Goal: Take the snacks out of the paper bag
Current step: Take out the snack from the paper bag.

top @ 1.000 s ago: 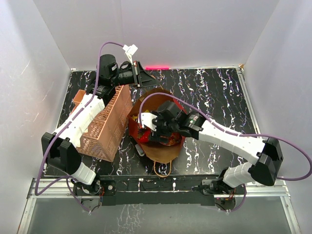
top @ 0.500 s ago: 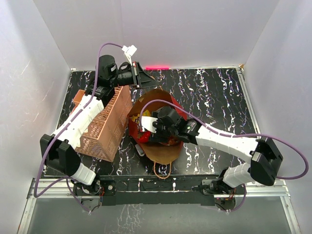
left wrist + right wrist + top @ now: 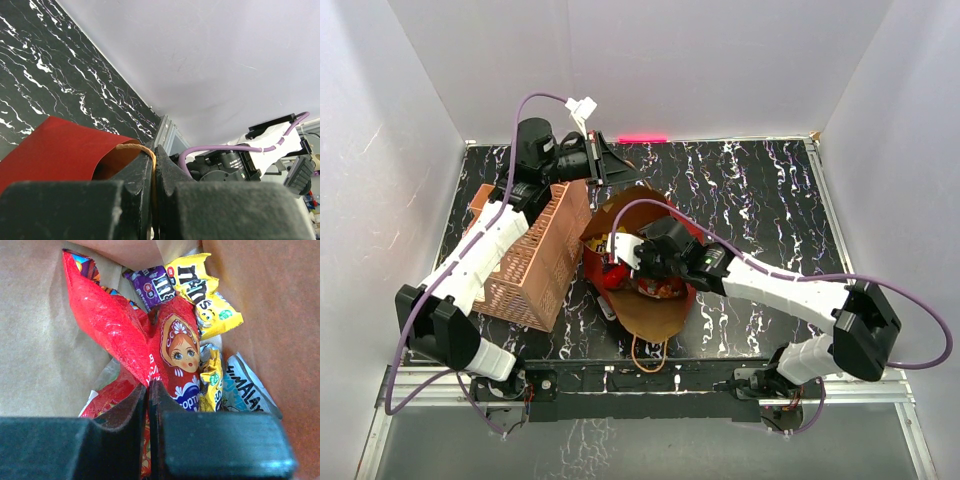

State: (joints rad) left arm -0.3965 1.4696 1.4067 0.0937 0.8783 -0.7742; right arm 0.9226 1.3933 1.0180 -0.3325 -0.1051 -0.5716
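Deep in the paper bag point(image 3: 40, 340), the red cookie bag point(image 3: 125, 335) stands crumpled on end. A ridge of its glossy film is pinched between the clenched jaws of our right gripper point(image 3: 148, 390). Just beyond the jaws lie a purple packet point(image 3: 150, 287) and a yellow packet point(image 3: 205, 290). To the right of the jaws, a silver-blue packet point(image 3: 247, 390) leans against the kraft wall.

We judge the cookie bag to be light, soft and slippery, with contents that may break if squeezed hard. A pinch on a loose fold could slide off during the lift, so a flat sealed end looks like the safer hold. The small packets seem light and limp, and are best taken by a crimped edge.

Our left gripper point(image 3: 154, 165) is clamped on the paper bag's twisted handle point(image 3: 142, 148), and appears to hold the mouth open. Seen from above, a lattice plastic organizer point(image 3: 535, 265) sits just beside the paper bag on the marbled table point(image 3: 760, 190), on the far side from the right jaws.
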